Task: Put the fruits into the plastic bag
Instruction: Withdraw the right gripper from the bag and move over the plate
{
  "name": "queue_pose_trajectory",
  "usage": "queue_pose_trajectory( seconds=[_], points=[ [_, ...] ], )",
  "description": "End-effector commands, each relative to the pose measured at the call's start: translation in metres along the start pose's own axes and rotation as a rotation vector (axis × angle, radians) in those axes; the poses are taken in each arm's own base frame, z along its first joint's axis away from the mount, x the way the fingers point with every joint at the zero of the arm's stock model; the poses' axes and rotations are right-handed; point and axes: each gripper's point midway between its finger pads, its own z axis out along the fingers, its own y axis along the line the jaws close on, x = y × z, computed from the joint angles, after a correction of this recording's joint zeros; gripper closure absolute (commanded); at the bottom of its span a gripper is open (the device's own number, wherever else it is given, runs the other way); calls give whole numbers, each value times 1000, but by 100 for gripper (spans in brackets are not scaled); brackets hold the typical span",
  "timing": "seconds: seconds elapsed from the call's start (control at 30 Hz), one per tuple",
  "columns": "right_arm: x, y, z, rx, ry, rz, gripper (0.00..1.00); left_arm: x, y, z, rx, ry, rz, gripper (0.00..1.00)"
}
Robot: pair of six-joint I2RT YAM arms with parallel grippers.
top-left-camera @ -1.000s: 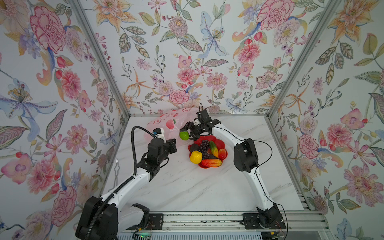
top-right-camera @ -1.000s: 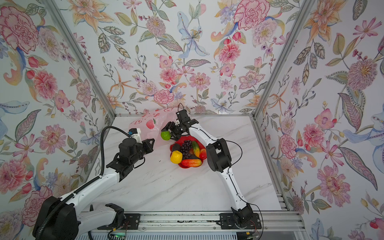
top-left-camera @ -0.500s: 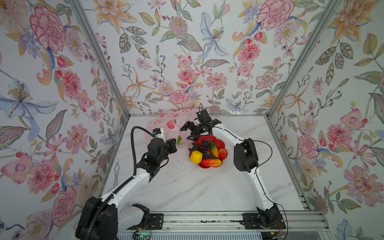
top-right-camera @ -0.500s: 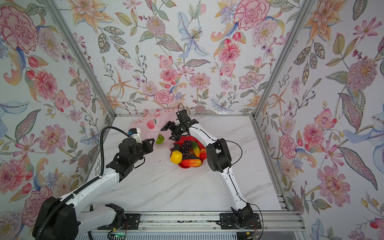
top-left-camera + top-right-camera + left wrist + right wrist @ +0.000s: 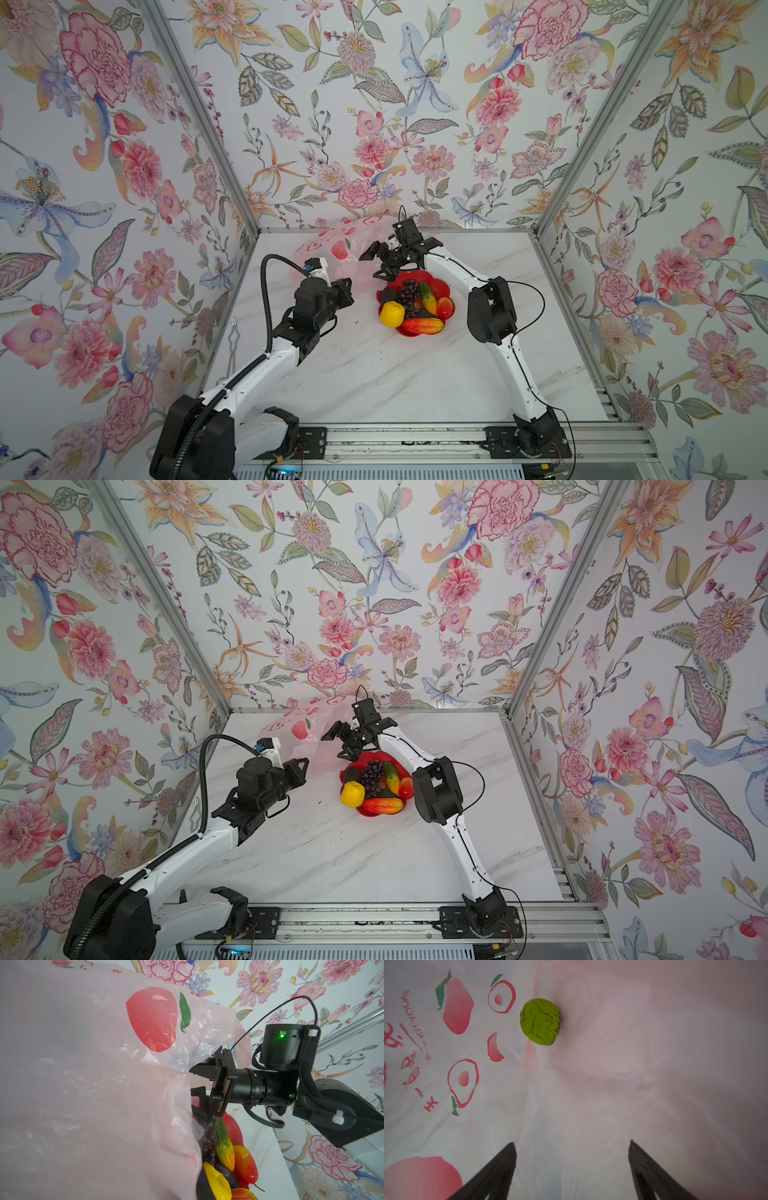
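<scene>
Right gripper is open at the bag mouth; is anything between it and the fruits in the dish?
Nothing visible. The right gripper hangs open by the dish's far rim; the fruits lie uncovered beside the plastic bag.

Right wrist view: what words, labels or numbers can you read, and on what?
Red Chinese-style characters, printed on the translucent pale pink plastic bag: mirrored through the film, not legible.
Small red Latin capitals beside them: reversed and too small to quote.
No other text shows in any view.
</scene>
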Motion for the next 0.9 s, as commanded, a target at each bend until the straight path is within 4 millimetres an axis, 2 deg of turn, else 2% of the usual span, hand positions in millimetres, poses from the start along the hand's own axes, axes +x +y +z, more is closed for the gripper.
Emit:
queue_pose_trajectory(
  seconds=[0.0,0.23,0.33,0.47,0.63,0.87],
  points=[
    [-3,2,-1,2,-8,-15,14,1,-5,-2,22,-6,-2,100],
    [-3,10,-9,-5,-22,-30,15,2,-6,-3,25,-4,5,100],
    [0,19,-18,-1,-31,-60,15,2,-5,-3,23,0,11,100],
    [7,29,-40,33,-47,-122,15,2,-6,-3,28,1,15,100],
    [22,29,-72,108,-72,-187,14,3,-7,-3,36,4,15,100],
    [51,11,-117,270,-72,-255,13,1,-9,-4,43,-3,18,100]
  ],
)
